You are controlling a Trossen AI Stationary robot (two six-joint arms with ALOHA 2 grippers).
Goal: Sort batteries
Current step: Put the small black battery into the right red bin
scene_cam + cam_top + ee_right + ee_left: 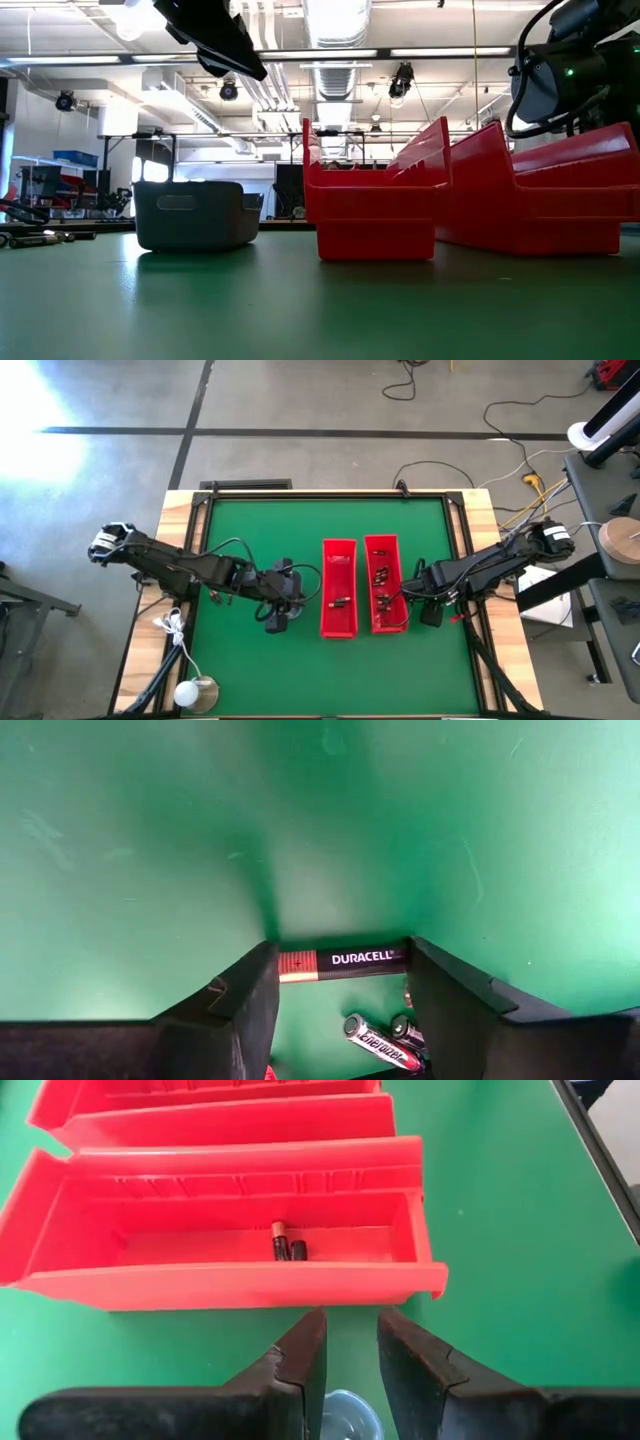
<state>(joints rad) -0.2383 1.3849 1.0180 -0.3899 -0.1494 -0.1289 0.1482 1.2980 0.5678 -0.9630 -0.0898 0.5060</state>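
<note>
Held battery: a dark Duracell battery point(343, 960) with an orange-red end lies crosswise between the two fingers of the right claw point(343, 982), touching both, over the green surface point(150, 840).
Right claw: it grips this battery; in the high view the right claw point(432, 612) is just beside the right red bin point(383, 550), on that bin's outer side, near its front end.
Loose batteries near it: an Energizer battery point(378, 1042) and at least one more lie below the held one, between the same fingers; whether they touch each other I cannot tell.
Batteries in the right red bin: several small dark batteries point(381, 574) lie scattered on its floor.
Batteries in the left red bin: two batteries point(287, 1245) lie side by side on the floor of the left red bin point(220, 1285).
Left claw: the left claw point(350, 1360) hangs with its fingers slightly apart and nothing between them, beside the left red bin, over a small clear cup point(348, 1415).
Grey tray: a small grey tray point(192, 214) stands on the surface to the left of the red bins in the low view.
</note>
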